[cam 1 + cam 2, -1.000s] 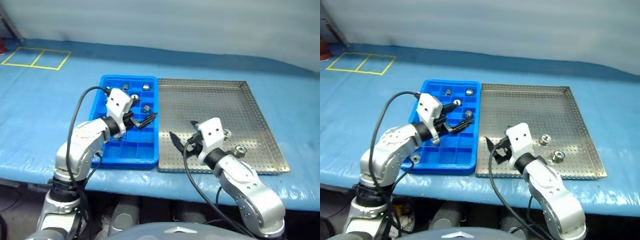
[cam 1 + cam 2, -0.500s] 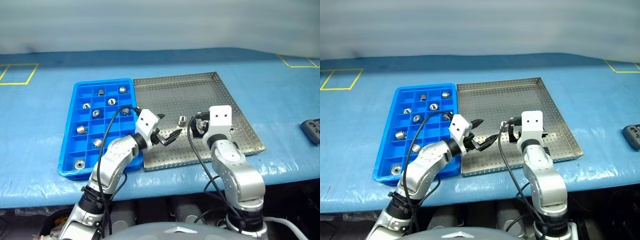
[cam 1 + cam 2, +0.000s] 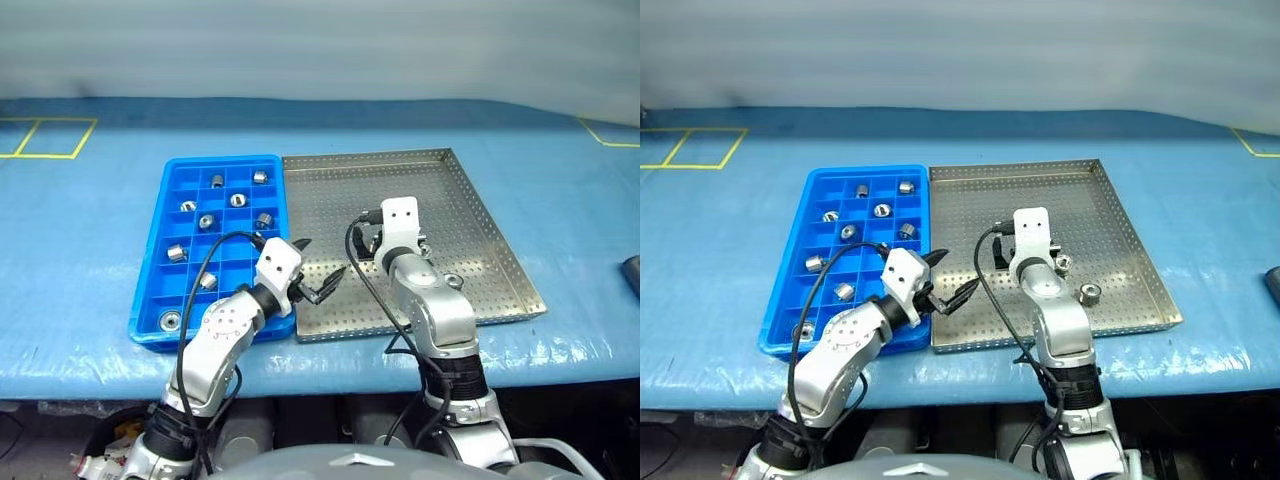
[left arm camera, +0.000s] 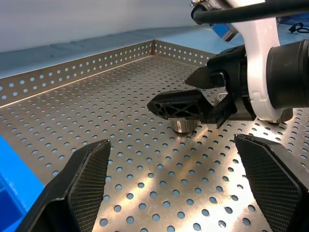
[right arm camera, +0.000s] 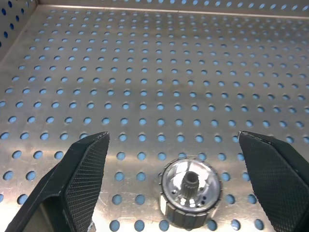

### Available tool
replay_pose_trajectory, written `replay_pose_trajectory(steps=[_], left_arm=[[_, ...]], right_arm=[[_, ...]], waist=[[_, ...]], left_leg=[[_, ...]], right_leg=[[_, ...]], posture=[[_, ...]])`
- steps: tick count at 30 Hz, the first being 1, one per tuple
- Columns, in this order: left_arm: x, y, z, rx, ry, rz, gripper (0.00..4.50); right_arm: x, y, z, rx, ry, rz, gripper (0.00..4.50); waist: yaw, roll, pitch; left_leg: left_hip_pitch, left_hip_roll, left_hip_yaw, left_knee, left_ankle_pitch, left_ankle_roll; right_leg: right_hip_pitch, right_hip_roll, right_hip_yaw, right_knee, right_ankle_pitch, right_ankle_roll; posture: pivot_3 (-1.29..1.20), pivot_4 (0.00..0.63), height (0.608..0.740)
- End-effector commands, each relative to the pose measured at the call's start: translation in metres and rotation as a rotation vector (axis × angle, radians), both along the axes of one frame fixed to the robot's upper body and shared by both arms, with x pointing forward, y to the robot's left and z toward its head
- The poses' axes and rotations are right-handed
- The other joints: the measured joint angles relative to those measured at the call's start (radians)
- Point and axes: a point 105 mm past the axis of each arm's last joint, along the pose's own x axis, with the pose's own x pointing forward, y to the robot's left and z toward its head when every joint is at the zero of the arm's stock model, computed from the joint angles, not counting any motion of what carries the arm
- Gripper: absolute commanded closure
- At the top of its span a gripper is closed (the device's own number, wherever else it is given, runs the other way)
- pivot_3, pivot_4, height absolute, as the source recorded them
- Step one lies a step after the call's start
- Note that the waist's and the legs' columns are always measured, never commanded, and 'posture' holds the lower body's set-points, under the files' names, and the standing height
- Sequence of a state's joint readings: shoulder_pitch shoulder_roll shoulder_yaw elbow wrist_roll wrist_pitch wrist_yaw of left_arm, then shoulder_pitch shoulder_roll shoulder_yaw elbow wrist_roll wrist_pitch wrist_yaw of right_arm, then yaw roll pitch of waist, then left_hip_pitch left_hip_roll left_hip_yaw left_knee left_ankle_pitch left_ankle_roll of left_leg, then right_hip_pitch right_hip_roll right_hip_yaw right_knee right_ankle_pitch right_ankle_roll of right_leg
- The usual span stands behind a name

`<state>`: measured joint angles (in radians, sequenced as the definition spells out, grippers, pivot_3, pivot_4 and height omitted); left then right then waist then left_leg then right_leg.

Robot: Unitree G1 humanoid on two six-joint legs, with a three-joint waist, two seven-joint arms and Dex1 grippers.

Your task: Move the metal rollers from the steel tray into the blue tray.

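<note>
- Blue sheeting covers the tabletop (image 3: 90,240), and the steel tray (image 3: 470,215) lies on it as my landmark, its floor dotted with holes.
- Touching the steel tray's left rim is the blue tray (image 3: 150,300), divided into small square compartments.
- About nine metal rollers (image 3: 206,222) sit one to a compartment in the blue tray, scattered from its far end to its near left corner.
- Three more rollers remain in the steel tray: one (image 3: 1090,295) near its front right corner, another a little further in, beside my right arm, and a third between my right tool's fingers.
- My left tool (image 3: 322,278) hovers over the steel tray's front left corner, pointing across the tray; its fingers are spread wide with nothing between them.
- My right tool (image 4: 193,94) is low over the steel tray's middle front, fingers spread wide and holding nothing.
- From my right wrist, that third roller stands upright on the perforated floor, midway between my two spread fingers (image 5: 77,179), touching neither.
- From my left wrist, my right tool's black fingertips hang just above that same roller.
- Yellow tape lines (image 3: 45,137) mark the tabletop well beyond the blue tray's far left corner.
</note>
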<state>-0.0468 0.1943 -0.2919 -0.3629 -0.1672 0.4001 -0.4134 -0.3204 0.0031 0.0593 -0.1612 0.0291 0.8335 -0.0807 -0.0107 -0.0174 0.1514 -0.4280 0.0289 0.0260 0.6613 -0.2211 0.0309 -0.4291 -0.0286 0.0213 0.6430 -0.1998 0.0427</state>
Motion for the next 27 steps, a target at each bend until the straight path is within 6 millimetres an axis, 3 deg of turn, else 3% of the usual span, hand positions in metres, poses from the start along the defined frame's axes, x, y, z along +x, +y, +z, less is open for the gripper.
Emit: replay_pose_trajectory(steps=[1,2,5,12,17,20,27], left_arm=[[-0.006,-0.006,0.018,-0.038,-0.063,-0.020,0.05],[-0.006,-0.006,0.018,-0.036,-0.064,-0.020,0.05],[-0.006,-0.005,0.019,-0.036,-0.066,-0.010,0.00],[-0.004,-0.001,0.021,-0.043,-0.077,0.016,0.00],[-0.001,0.003,0.026,-0.059,-0.100,0.064,0.00],[0.002,0.011,0.032,-0.076,-0.132,0.122,0.00],[0.000,0.033,0.034,-0.059,-0.146,0.253,0.00]], right_arm=[[-0.001,-0.001,-0.001,0.027,-0.016,0.003,0.00],[-0.002,-0.001,-0.003,0.018,-0.012,0.006,0.00],[-0.006,-0.003,-0.008,0.017,0.003,0.006,0.60],[-0.010,0.003,-0.003,0.024,-0.015,0.045,2.83],[-0.007,0.012,0.011,0.020,-0.056,0.091,2.83],[0.001,0.022,0.032,-0.005,-0.122,0.150,2.83],[0.011,0.071,0.077,-0.013,-0.250,0.377,2.83]], waist=[[0.003,0.000,0.000],[0.004,0.000,0.000],[0.002,0.000,0.000],[0.003,0.001,0.000],[0.011,0.001,0.000],[0.022,0.001,0.001],[0.060,0.001,0.001]], left_leg=[[0.000,0.000,0.000,0.000,0.000,0.000],[0.000,0.000,0.000,0.000,0.000,0.000],[0.000,0.000,0.000,0.000,0.000,0.000],[0.000,0.001,0.000,0.000,0.000,0.000],[0.000,0.001,0.000,0.000,0.000,0.000],[0.000,0.001,0.000,0.000,0.000,0.000],[0.000,0.000,-0.001,-0.002,0.000,0.000]], right_leg=[[0.000,0.000,0.000,0.000,0.000,0.000],[0.000,0.000,0.000,0.000,0.000,0.000],[0.000,0.000,0.000,0.000,0.000,0.000],[0.000,0.000,0.000,0.000,0.000,0.000],[0.000,0.000,0.000,0.000,0.000,0.000],[-0.001,0.000,0.000,0.000,0.000,0.000],[-0.001,0.001,-0.002,0.000,-0.001,-0.001]], posture=[[0.09,0.150,0.740],[0.09,0.150,0.740],[0.10,0.150,0.740],[0.11,0.150,0.740],[0.14,0.150,0.740],[0.19,0.150,0.740],[0.32,0.150,0.740]])
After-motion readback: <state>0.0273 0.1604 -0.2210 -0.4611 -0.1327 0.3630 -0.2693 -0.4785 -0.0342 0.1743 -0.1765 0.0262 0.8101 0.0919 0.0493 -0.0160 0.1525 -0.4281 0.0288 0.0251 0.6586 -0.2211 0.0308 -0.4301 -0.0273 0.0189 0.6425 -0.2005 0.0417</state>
